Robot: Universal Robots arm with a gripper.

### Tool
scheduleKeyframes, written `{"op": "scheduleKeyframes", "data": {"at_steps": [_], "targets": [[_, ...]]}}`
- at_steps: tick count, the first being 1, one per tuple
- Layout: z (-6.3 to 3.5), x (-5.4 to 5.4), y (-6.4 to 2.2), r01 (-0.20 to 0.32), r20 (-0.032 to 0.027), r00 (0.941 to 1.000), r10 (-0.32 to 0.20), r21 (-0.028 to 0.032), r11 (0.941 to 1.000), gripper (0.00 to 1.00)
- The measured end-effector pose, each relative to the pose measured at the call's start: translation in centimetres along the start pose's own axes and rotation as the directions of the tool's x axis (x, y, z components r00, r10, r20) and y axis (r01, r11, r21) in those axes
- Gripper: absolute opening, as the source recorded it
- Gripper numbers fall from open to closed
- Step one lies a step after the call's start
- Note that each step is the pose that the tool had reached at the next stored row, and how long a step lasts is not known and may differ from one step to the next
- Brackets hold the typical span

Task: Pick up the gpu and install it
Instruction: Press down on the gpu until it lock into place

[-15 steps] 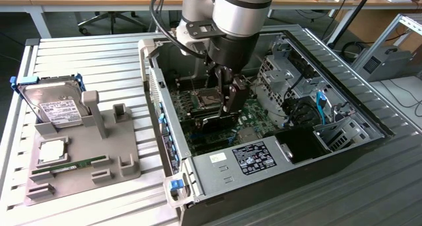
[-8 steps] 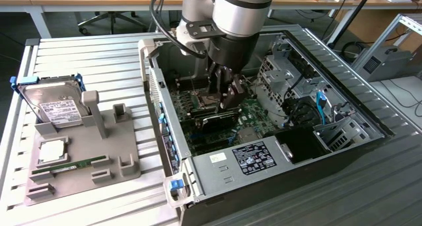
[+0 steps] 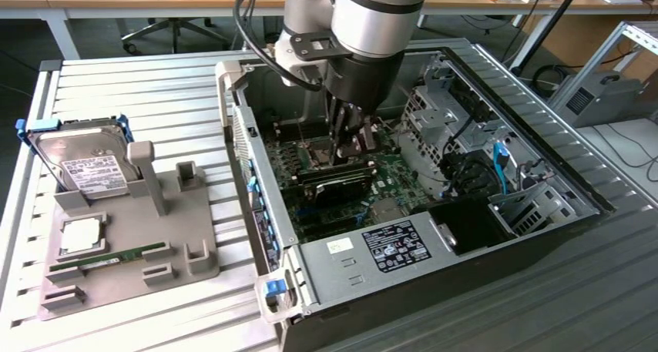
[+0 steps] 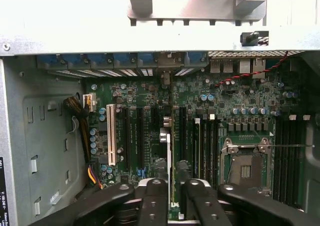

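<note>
The gpu (image 3: 331, 189) stands on edge over the green motherboard inside the open computer case (image 3: 575, 175), its black heatsink facing the front. My gripper (image 3: 352, 145) reaches straight down into the case on top of it. In the wrist view the gpu (image 4: 171, 151) is seen edge-on as a thin green board running along the black expansion slots. The gripper (image 4: 173, 203) has its two black fingers (image 4: 152, 201) on either side of the card's near end, still closing on it. Whether the card is fully seated in its slot cannot be told.
A grey parts holder (image 3: 165, 213) on the slatted table at the exterior view's left carries a hard drive (image 3: 88, 163), a processor (image 3: 80, 235) and a memory stick (image 3: 108, 258). Inside the case are a white slot (image 4: 110, 136), the processor socket (image 4: 245, 168), drive cages and cables (image 3: 498, 167).
</note>
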State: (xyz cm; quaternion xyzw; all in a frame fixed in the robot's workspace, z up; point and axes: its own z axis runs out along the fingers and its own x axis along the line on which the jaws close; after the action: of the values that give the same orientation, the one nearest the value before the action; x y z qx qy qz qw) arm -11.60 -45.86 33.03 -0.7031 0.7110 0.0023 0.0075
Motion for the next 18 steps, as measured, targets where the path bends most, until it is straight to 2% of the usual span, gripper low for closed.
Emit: {"op": "scheduleKeyframes", "data": {"at_steps": [2,9,14,18], "targets": [[0.00,0.00,0.00,0.000,0.0000,1.0000,0.000,0.0000,1.0000,0.11],[0.00,-0.03,0.00,0.000,0.0001,1.0000,0.000,0.0001,1.0000,0.11],[0.05,-0.48,0.08,0.000,0.0000,1.0000,0.000,0.0000,1.0000,0.11],[0.32,-0.60,0.42,0.000,0.0000,1.0000,0.000,0.0001,1.0000,0.11]]}}
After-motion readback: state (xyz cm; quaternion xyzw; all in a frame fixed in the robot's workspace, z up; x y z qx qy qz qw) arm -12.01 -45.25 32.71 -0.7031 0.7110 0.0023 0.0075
